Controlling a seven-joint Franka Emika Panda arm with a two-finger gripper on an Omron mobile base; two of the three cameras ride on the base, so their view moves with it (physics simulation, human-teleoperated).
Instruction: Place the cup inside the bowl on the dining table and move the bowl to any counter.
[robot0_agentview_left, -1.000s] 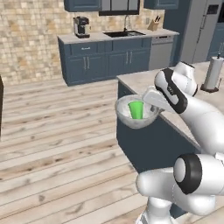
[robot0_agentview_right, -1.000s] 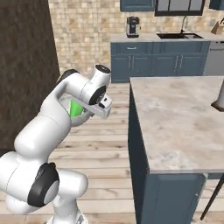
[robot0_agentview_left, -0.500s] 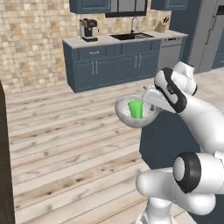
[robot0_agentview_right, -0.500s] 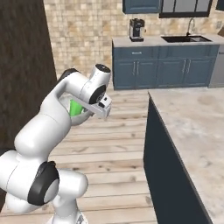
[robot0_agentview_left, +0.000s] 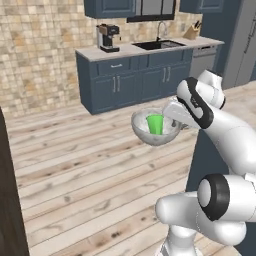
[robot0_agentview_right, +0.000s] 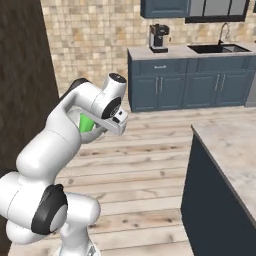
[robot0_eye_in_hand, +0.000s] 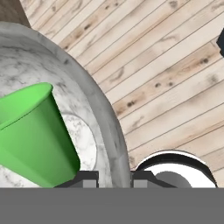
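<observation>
In the left base view, the end effector (robot0_agentview_left: 176, 121) is clamped on the right rim of one round, deep, translucent grey-white speckled bowl (robot0_agentview_left: 150, 134), carried in the air above the pale wooden plank floor (robot0_agentview_left: 85, 170). One small bright-green handleless cup (robot0_agentview_left: 155, 124) stands inside the bowl. Against the tan tiled wall runs one narrow beige worktop (robot0_agentview_left: 125, 50) over dark blue cabinets (robot0_agentview_left: 130, 82); on it stand one black-and-silver coffee machine (robot0_agentview_left: 109, 37) and one knife block (robot0_agentview_left: 190, 33), and one sink with a tap (robot0_agentview_left: 159, 44) is set into it.

In the right base view, the white arm hides most of the bowl; a strip of the green cup (robot0_agentview_right: 86, 123) shows beside the wrist. One large marbled stone island top (robot0_agentview_right: 234, 152) on a dark base sits at the lower right, well apart from the cup. The coffee machine (robot0_agentview_right: 159, 38) stands on the far worktop (robot0_agentview_right: 170, 51).

In the hand view, the two dark fingertips (robot0_eye_in_hand: 85, 180) straddle the bowl's wall (robot0_eye_in_hand: 98, 109), one inside and one outside. The cup (robot0_eye_in_hand: 33, 131) leans tilted within the bowl, above the plank floor (robot0_eye_in_hand: 166, 65).
</observation>
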